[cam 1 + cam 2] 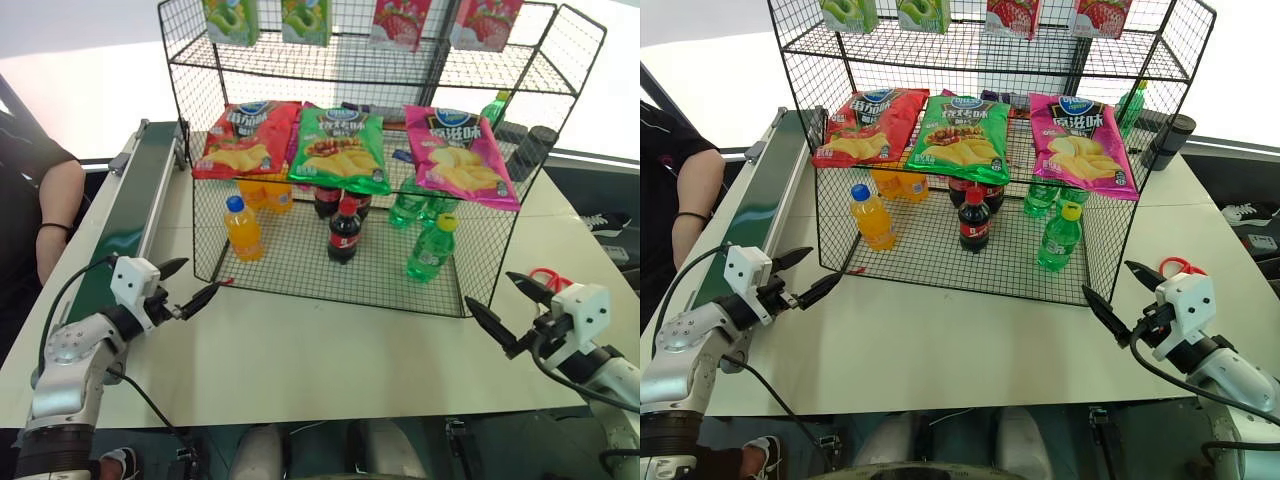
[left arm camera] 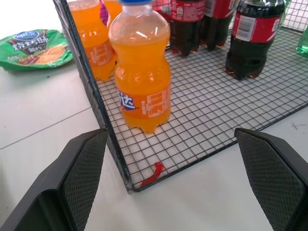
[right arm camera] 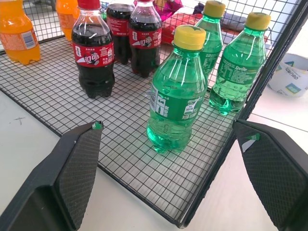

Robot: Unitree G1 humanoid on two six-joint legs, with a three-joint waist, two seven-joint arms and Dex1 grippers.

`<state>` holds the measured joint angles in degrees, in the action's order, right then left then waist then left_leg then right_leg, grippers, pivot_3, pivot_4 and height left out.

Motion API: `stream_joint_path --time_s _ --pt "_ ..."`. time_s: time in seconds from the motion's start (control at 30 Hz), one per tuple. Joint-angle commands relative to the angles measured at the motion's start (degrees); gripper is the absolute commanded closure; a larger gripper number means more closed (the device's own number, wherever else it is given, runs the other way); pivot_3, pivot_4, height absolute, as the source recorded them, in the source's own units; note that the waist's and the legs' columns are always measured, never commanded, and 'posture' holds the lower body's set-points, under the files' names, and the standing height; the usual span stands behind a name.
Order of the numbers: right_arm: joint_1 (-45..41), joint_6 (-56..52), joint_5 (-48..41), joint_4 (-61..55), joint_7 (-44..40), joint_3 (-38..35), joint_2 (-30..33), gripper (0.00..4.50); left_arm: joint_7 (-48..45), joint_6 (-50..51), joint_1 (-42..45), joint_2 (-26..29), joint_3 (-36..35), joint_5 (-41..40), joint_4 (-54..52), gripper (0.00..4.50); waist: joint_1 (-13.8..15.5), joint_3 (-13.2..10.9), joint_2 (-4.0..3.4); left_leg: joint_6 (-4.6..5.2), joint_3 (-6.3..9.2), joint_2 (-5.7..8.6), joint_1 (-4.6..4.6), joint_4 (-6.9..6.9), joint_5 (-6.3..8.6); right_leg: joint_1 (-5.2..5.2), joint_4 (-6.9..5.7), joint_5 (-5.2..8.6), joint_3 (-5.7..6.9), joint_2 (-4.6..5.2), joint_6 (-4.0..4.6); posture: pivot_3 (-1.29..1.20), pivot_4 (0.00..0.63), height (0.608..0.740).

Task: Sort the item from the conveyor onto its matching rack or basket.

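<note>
Bottles stand upright on the wire floor of the basket (image 1: 470, 300), the lowest tier of the black wire rack (image 1: 560, 60), which sits on the white table (image 1: 330, 360). The green bottle (image 3: 177, 91) with the yellow cap stands just beyond the right gripper (image 1: 512, 310), inside the basket near its front right corner, between the two spread fingers as the right wrist camera looks along them. The right fingers (image 3: 77, 168) are wide apart and hold nothing; their tips stop short of the basket's front edge, over bare table.

Two more green bottles (image 3: 240, 62) stand behind the first one, farther from the right fingers. A cola bottle (image 3: 95, 50) with a red cap stands off to the left finger's side, with other cola bottles behind it.

The left gripper (image 1: 193, 288) is also spread wide and empty, its tips close to the basket's front left corner. Straight beyond its fingers (image 2: 84, 168), just inside the mesh wall, stands an orange bottle (image 2: 140, 72) with a blue cap; a small red clip (image 2: 153, 174) lies at the corner of the basket between the fingers.

The conveyor (image 1: 140, 215), a dark green belt with grey rails, runs along the table's edge outward of the left gripper, and the stretch in view carries nothing. Three crisp bags (image 1: 340, 148) lean on the tier above the bottles. A person's arm (image 1: 55, 215) rests beyond the conveyor.
</note>
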<state>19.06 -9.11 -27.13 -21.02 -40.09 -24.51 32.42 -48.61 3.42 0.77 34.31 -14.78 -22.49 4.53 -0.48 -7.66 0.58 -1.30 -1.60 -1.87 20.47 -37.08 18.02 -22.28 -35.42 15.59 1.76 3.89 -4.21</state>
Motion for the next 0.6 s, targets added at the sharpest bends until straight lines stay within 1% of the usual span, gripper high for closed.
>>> stream_joint_path --time_s 0.03,0.6 --pt "-0.5 1.0 0.2 -1.0 0.1 -0.1 -0.2 0.02 -0.4 -2.0 0.5 0.6 -1.3 0.1 0.3 0.0 0.0 0.0 0.0 0.0 0.0 0.0 0.0 0.0 0.0 0.0 0.0 0.0 0.0 0.0 0.0 0.0 0.15 0.74" --pt "-2.0 0.2 0.6 -1.2 0.6 0.9 0.2 0.02 -1.0 -3.6 0.4 1.3 -1.7 -0.1 2.3 0.0 0.0 0.0 0.0 -0.01 -0.02 0.02 0.0 0.04 0.0 -0.03 0.01 0.01 0.01 0.13 0.01 0.0 0.15 0.74"
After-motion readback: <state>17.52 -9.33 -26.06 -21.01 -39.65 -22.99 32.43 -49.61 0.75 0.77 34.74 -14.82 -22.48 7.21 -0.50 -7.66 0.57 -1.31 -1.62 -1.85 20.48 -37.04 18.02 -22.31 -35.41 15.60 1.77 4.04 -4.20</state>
